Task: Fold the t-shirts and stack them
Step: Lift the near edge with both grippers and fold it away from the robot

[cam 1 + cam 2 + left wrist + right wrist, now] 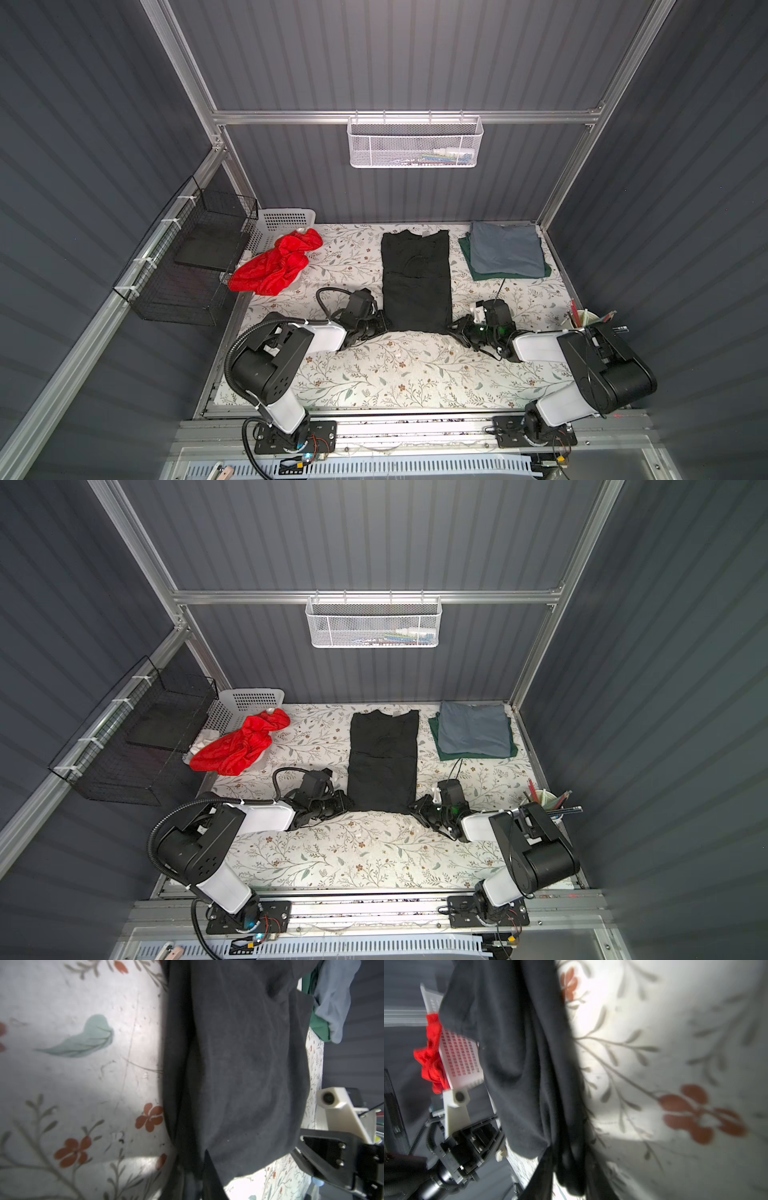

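Clamped left gripper (386, 325) and right gripper (451, 328) on black shirt (415, 270) hem corners at 7 and 5 o'clock; risked shedding under-layers on lifting

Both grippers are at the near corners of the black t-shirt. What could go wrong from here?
1. The left gripper and right gripper pinch layered cloth at the near hem of the black t-shirt; a grip may catch only some layers, so the side folds could open on lifting.
2. The right arm stands close beside the cup of pencils and might knock it.
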Controlling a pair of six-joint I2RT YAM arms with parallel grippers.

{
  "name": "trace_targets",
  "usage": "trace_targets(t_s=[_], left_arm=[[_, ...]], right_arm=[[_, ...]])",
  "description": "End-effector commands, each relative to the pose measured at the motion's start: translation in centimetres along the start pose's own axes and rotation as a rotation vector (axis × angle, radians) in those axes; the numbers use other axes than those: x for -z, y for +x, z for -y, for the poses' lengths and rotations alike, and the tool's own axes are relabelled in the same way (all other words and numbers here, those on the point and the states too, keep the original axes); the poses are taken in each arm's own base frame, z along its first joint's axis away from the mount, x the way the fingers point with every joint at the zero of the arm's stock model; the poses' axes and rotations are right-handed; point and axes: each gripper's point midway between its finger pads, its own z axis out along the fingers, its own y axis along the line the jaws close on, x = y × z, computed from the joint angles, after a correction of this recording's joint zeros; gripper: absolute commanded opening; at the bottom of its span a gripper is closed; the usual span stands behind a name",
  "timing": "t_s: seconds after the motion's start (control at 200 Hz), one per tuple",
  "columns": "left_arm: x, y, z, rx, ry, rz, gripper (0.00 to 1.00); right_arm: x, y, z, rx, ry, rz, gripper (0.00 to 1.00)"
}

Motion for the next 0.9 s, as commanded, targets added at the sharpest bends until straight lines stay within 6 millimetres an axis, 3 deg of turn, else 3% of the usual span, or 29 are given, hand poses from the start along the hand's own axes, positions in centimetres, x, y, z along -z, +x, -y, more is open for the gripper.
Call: trace_targets(t_s=[0.0,0.08,0.31,0.52,0.895], left_arm=[[-0.5,2.7,-2.6,0.021,-0.097,-0.108,0.00],[-0.4,2.5,-2.3,0.006,-0.099,-0.113,0.00],[1.8,0.7,-0.5,-0.106,-0.129,-0.089,0.00],[3.9,-0.7,2.5,-0.176,-0.082,-0.068,0.00],[6.9,-1.5,5.6,-0.196,-0.004,-0.022,0.00]], right_arm=[[-0.1,1.2,2.8,-0.031,0.107,-0.046,0.10],[0.2,1.0,2.7,-0.018,0.114,-0.038,0.00],[1.6,0.6,2.0,0.036,0.148,-0.009,0.00],[3.5,0.2,-0.7,0.072,0.097,0.030,0.00],[7.1,-0.2,-5.2,0.129,0.019,0.092,0.00]])
